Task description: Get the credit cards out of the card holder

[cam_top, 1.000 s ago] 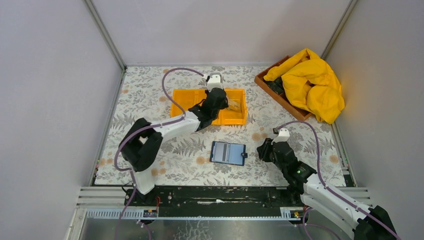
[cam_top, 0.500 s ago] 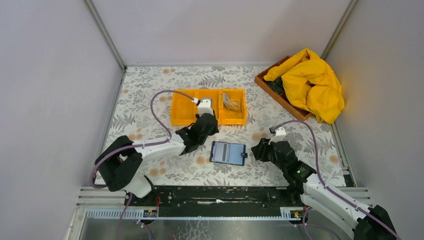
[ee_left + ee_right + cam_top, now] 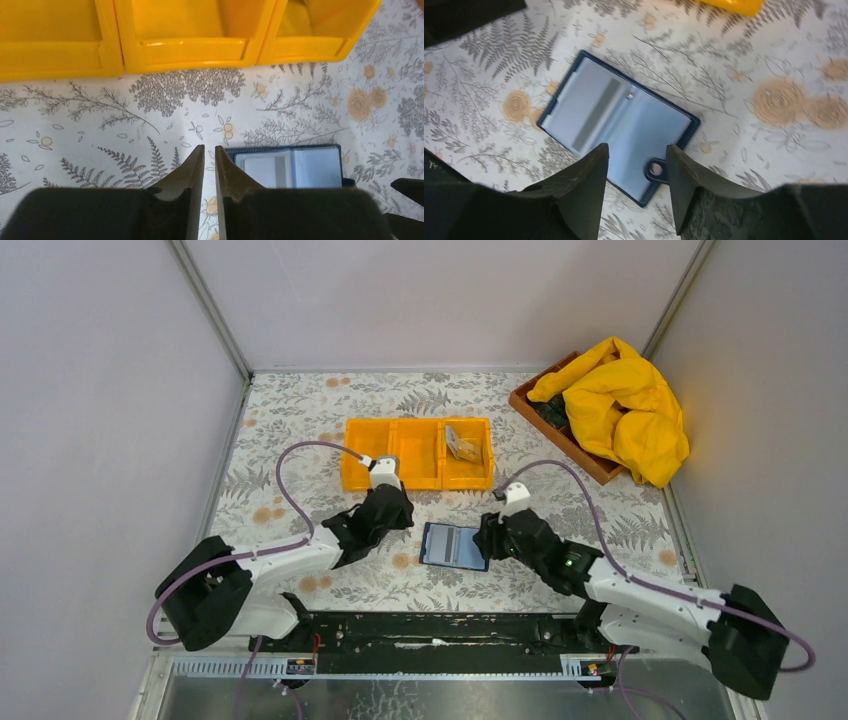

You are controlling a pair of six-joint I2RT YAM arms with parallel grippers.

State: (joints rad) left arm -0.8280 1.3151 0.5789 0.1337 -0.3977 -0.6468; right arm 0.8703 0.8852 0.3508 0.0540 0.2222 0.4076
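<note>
Right-hand jaws stand half apart and empty, the right gripper hovering at the snap-tab end of the open dark-blue folding card holder. The left gripper shows a narrow slit, holding nothing, just left of it. I'd pin one flap, then slide the grey card out flat. Beyond sits an orange three-compartment plastic tray, a tan card in its right bin; nothing seems to obstruct.

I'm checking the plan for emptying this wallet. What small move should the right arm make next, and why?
Probably lower the right gripper onto the clasp edge of the card holder and pin it. Its jaws stand open directly over that edge, the holder lies open flat with a grey card in a pocket, and the left gripper sits at the other side.
</note>
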